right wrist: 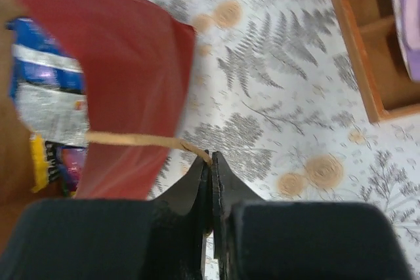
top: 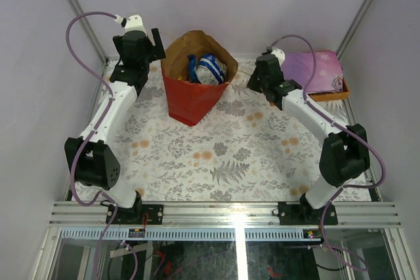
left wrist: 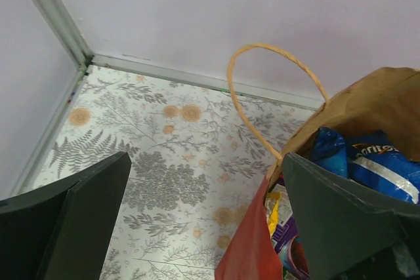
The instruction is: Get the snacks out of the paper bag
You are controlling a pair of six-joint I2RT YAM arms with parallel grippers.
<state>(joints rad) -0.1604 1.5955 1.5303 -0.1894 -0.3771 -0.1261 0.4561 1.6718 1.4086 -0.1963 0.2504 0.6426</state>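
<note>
Step in hand: pulling the bag over by its right handle. No snack is out yet.

Paper bag (top: 190,100) stands on the far side of the table (top: 230,155), left of centre, mouth open. All snacks (top: 210,69) are inside it: blue Doritos bag (left wrist: 377,165) on top, yellow pack (left wrist: 272,204) and purple pack (left wrist: 287,237) lower down against the red wall.

Right gripper (right wrist: 211,159): jaws pinched together on the right handle (right wrist: 131,140), just right of the bag. The handle runs straight from bag to fingertips and looks taut. I read it as a pulling grip, to tip the bag over.

Left gripper (left wrist: 205,162): jaws spread wide, nothing in them, hovering just left of the bag's far-left rim. The left handle (left wrist: 262,47) stands up free beside it. One finger overlaps the bag mouth in the wrist view; can't tell if it touches paper.

Next, my guess:
- Right arm pulls the handle and tips the bag onto its side.
- Doritos bag first, since it's topmost. Draw it out and set it on bare table.
- Clear the left handle loop and don't snag the paper edge.
- Glossy foil is likely slippery, so go for a crimped edge.

Tray (top: 328,95) with purple cloth (top: 315,70) sits far right, not involved.
</note>
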